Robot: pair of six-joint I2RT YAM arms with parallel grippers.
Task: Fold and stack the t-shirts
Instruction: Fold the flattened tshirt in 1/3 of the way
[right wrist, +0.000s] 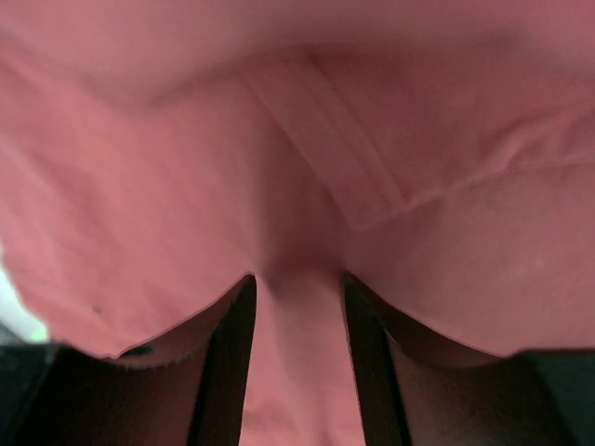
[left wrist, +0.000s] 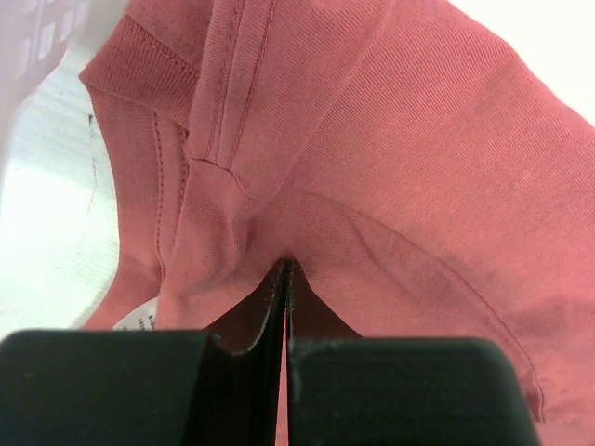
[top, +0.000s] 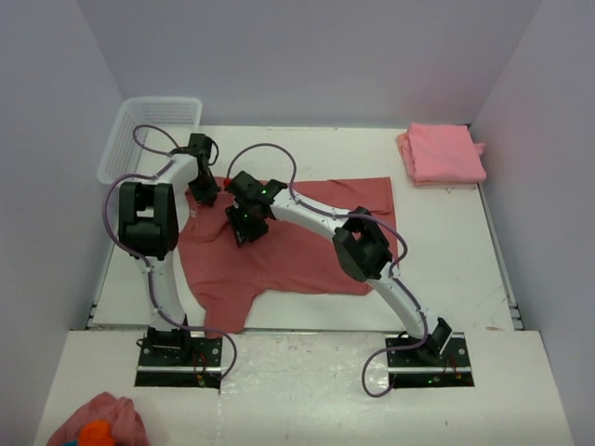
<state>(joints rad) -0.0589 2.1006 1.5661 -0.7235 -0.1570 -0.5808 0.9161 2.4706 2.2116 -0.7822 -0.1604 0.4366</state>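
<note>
Centre of the white table (top: 446,279): dusty-red t-shirt (top: 307,255), spread mostly flat and lying sideways, one sleeve pointing toward the near edge, with rumpled folds at the left end under both grippers.

Left gripper (top: 204,190) at the far-left edge of the red t-shirt, beside the ribbed collar. Seen from the left wrist: black fingers (left wrist: 139,390) pressed fully together, clenched on a raised pinch of the red fabric (left wrist: 418,139) at the fingertips (left wrist: 285,271); a small white label just visible at the lower left.

Right gripper (top: 244,228) just to the right of the left one, low over the same end of the garment. Seen from the right wrist: fingers (right wrist: 228,372) parted, a ridge of red cloth (right wrist: 139,186) and a stitched seam between and over them at the tips (right wrist: 297,288); no clamping evident.

Far right corner of the table: folded salmon-pink t-shirt (top: 442,153), well apart from both arms.

Far left corner: white plastic basket (top: 153,130), near the left arm's elbow.

Bottom left, off the table: pink cloth lump with an orange patch (top: 98,426).
</note>
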